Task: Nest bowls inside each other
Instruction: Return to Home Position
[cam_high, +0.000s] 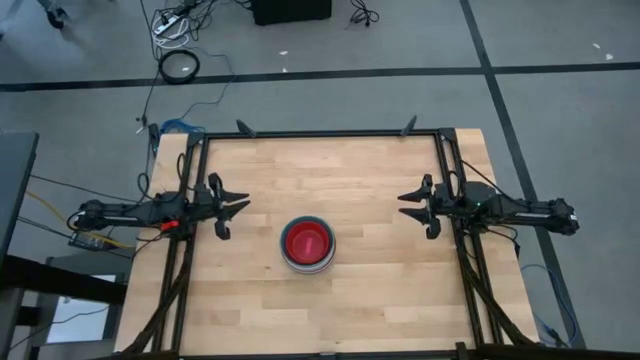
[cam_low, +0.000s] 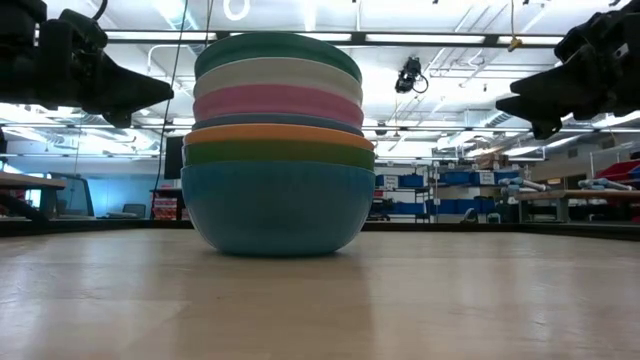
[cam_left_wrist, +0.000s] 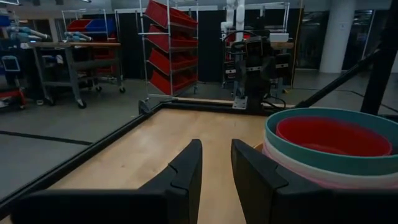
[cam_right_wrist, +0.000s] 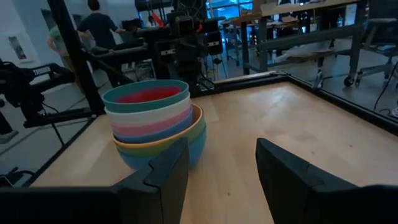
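Bowls (cam_high: 307, 243): 1 nested stack

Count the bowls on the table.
8, all nested together on the table: from the bottom, blue, green, orange, slate-blue, pink, white, teal, with red innermost. More may be hidden inside.

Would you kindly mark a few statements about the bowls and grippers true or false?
1. Every bowl in view sits in one stack on the table. True.
2. The red bowl lies innermost on top. True.
3. The left gripper grips the stack's rim. False: it hangs open, apart from the stack.
4. The bottom bowl is pink. False: the blue bowl is lowest; the pink bowl sits higher.
5. The right gripper is open and empty. True.
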